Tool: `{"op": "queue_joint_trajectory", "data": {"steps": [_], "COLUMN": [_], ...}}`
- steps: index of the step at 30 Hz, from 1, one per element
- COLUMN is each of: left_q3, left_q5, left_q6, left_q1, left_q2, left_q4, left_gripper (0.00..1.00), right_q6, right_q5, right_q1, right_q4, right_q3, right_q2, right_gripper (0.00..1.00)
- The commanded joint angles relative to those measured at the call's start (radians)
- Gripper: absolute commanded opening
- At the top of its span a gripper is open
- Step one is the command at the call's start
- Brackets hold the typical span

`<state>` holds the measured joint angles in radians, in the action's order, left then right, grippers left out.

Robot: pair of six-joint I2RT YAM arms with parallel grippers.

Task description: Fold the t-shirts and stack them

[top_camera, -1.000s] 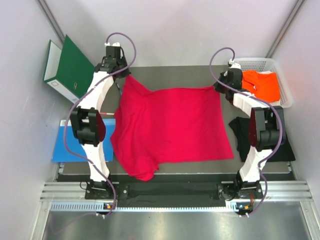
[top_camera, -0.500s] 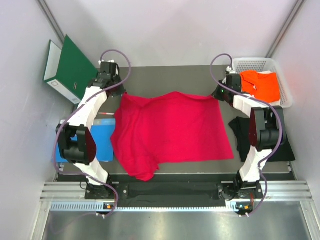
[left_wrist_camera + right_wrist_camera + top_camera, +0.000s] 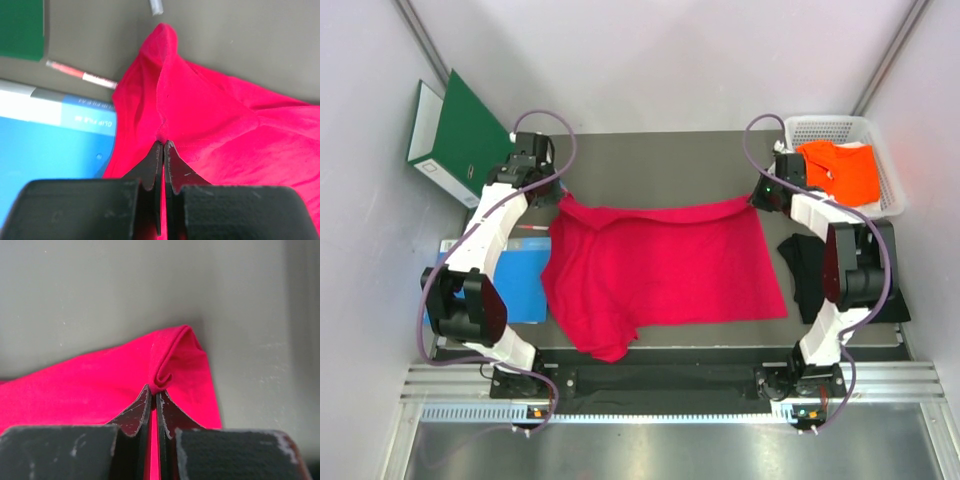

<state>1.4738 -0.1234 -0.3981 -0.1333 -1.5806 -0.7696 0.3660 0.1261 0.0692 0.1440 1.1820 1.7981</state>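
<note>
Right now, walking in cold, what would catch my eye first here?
The crimson red t-shirt spread across the middle of the table, with the left hand and right hand each pinching a far corner. Next, the bright orange t-shirt heaped in the white basket at the far right.

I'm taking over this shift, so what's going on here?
Two robot arms are working on the red t-shirt, spread on the table. The left tool is shut on its far left corner and the right tool on its far right corner. The orange t-shirt sits in the white basket; the black t-shirt lies on the right. Nothing is stacked yet.
</note>
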Motion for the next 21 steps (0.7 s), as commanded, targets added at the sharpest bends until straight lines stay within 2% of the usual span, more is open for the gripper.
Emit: {"op": "queue_joint_trajectory", "data": {"steps": [1,7,15,21], "left_q3": [-0.021,-0.032,-0.046,-0.053], "left_q5": [-0.047,-0.081,-0.059,0.017], "left_q6": [-0.007,0.002,0.001,-0.007], "left_q1": [0.003,0.004,0.004,0.004], "left_q2": [0.065,0.064,0.047,0.053], "left_q4": [-0.054,-0.092,-0.144,-0.192], "left_gripper": [0.00,0.00,0.00,0.00], "right_q6": [-0.033,-0.039,-0.058,-0.058], "right_q5": [-0.042,-0.023,-0.051,-0.065], "right_q1": [-0.017,-0.023,-0.023,-0.022], "right_q4": [0.025,0.038,0.085,0.114], "right_q3": [-0.031,-0.068,-0.142,-0.150], "right_q2": [-0.074,-0.111,-0.174,-0.114], "right_gripper": [0.00,0.00,0.00,0.02]}}
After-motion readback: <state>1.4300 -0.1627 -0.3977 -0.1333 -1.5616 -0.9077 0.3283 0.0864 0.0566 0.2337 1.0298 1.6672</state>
